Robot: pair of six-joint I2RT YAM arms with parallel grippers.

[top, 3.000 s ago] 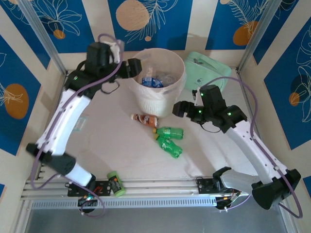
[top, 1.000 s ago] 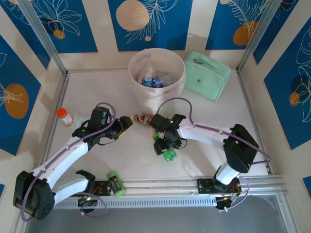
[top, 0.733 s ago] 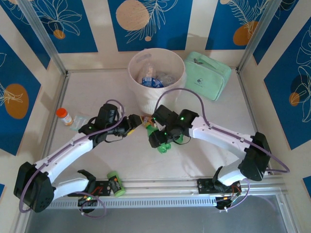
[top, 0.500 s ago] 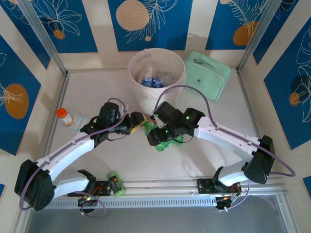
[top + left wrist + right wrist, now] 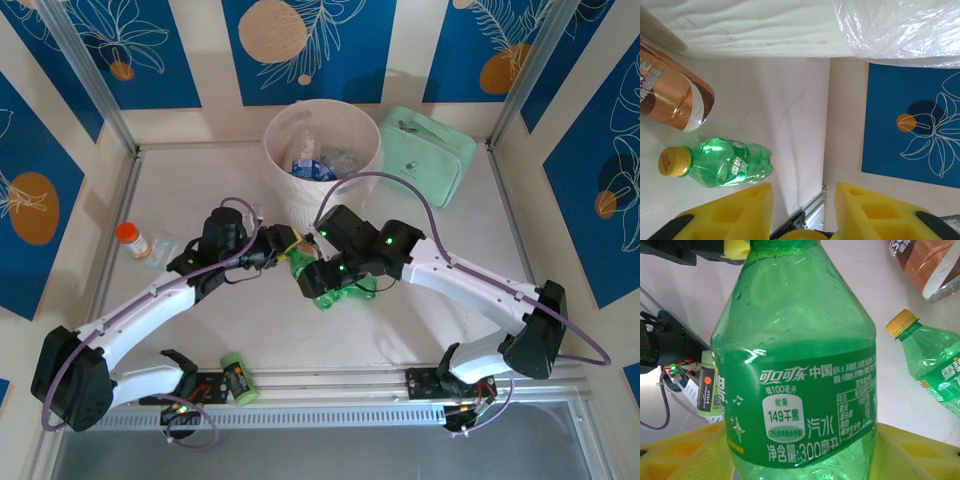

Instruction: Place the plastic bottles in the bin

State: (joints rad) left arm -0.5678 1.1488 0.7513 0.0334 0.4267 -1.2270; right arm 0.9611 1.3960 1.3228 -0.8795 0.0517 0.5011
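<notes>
The jaws of the right gripper point(image 5: 315, 283) pinch a green bottle point(image 5: 795, 365) across its labelled belly, with the yellow pads point(image 5: 685, 455) pressed to either side. The jaws of the left gripper point(image 5: 802, 192) stand a little apart with the held bottle's yellow cap between them. The held bottle's long axis runs straight out from the right jaws, neck leading toward the left gripper; it is clear of the worktop point(image 5: 250, 320). The bin point(image 5: 300, 200) stands just beyond both grippers on the far side, its rim well above the bottle. The coming move looks like a handover from the right gripper to the left. The bottle is thin, glossy, translucent plastic, likely to dent under pressure. The bin is ribbed matt cream plastic with a crinkled clear liner point(image 5: 900, 25), and bottles are already inside. A brown-labelled bottle point(image 5: 667, 90) and a second green bottle point(image 5: 935, 375), yellow-capped, lie on their sides near the bin's foot.
</notes>
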